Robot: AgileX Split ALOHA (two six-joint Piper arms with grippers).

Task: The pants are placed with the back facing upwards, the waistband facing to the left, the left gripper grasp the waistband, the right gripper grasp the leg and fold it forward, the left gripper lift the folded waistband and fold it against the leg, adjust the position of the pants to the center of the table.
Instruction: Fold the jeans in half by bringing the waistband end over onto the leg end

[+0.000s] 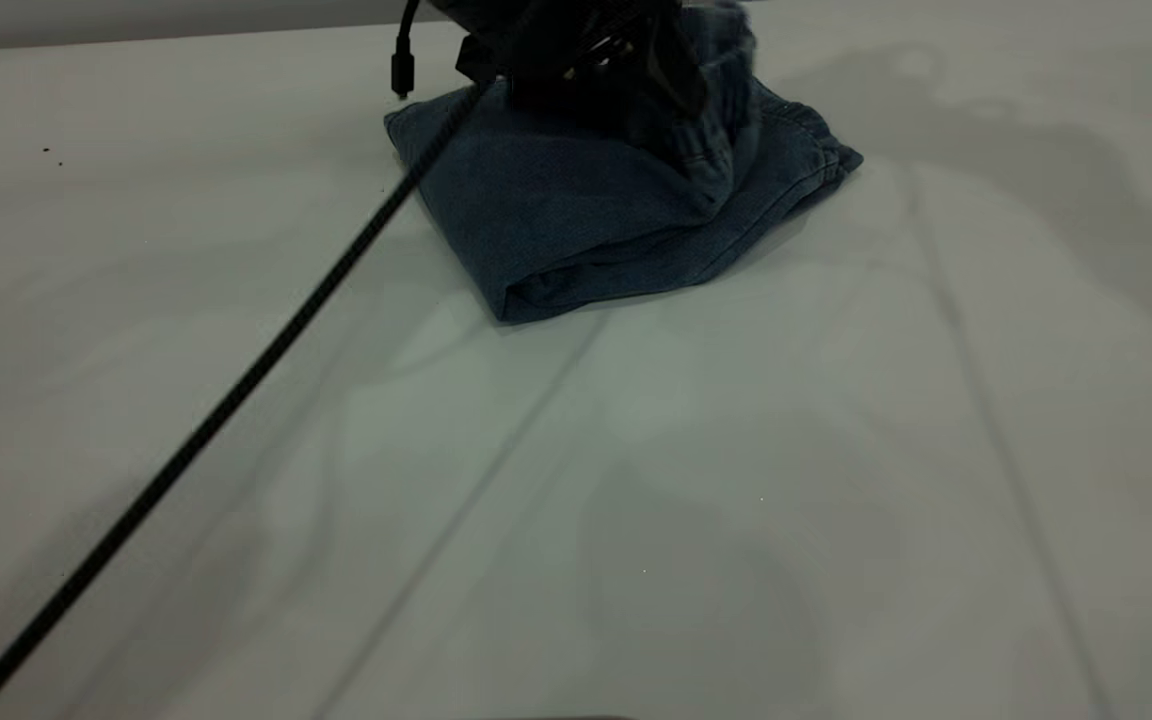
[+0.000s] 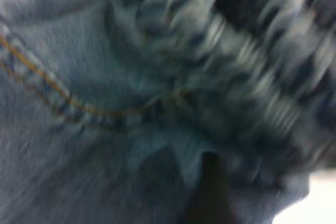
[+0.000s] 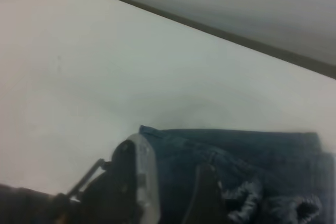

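Note:
The blue denim pants (image 1: 586, 220) lie folded into a thick packet at the far middle of the white table (image 1: 736, 480). My left gripper (image 1: 586, 60) is a dark mass right over them, its cable running off to the near left. It is open at the waistband (image 1: 721, 110), and the ruffled band rises from the packet up into it. In the left wrist view denim with orange stitching (image 2: 68, 98) fills the picture around one dark finger (image 2: 210, 192). The right gripper (image 3: 207, 195) shows one dark finger beside the ruffled waistband (image 3: 247, 200).
A loose black plug (image 1: 402, 70) hangs by the left arm, and its cable (image 1: 236, 390) crosses the table diagonally. The table's far edge (image 3: 220, 32) meets a grey wall. The left arm's wrist, with a pale part (image 3: 144, 177), stands close to the right gripper.

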